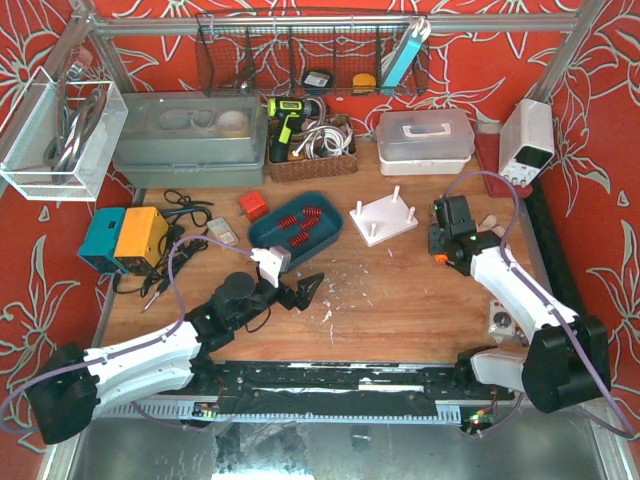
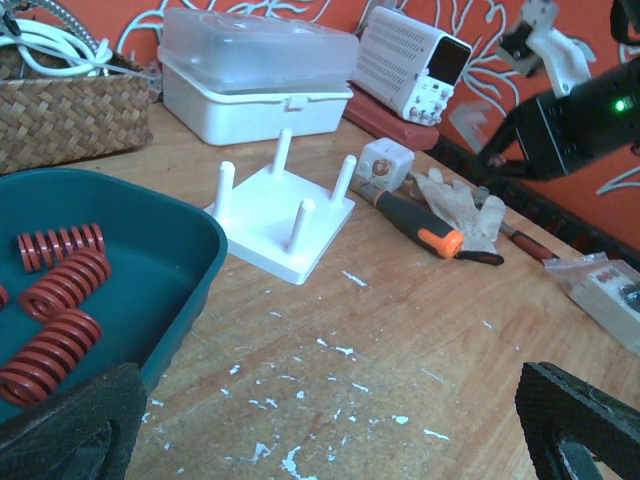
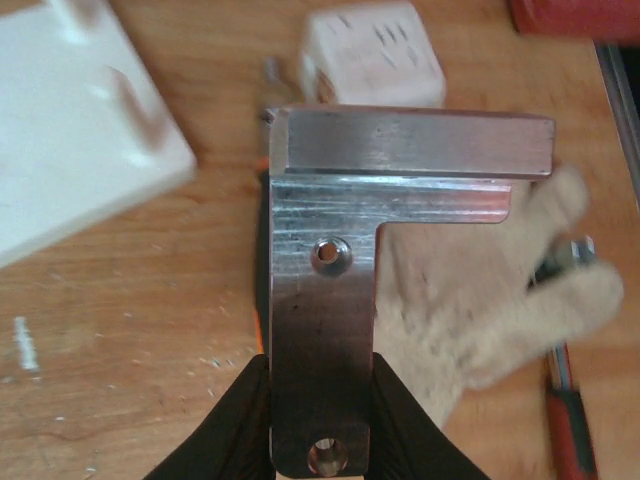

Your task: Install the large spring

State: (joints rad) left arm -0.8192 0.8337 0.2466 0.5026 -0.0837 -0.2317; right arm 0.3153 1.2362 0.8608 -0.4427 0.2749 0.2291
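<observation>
Several red springs (image 1: 300, 225) lie in a teal tray (image 1: 262, 232); in the left wrist view the thicker coils (image 2: 48, 352) rest near the tray's rim (image 2: 190, 250). The white peg base (image 1: 385, 218) stands right of the tray, its four pegs bare (image 2: 280, 225). My left gripper (image 1: 300, 290) hovers over the wood in front of the tray, open and with nothing in it (image 2: 330, 430). My right gripper (image 1: 445, 240) is to the right of the base, shut on a flat L-shaped metal bracket (image 3: 330, 280) that it holds between its black fingers (image 3: 320, 430).
Under the bracket lie a cream glove (image 3: 480, 300), a white cube (image 3: 370, 55) and a black-and-orange screwdriver (image 2: 420, 225). At the back stand a white lidded box (image 1: 425, 135), a power supply (image 1: 527, 135) and a wicker basket (image 1: 310, 150). A blue-and-orange device (image 1: 125, 238) is at the left.
</observation>
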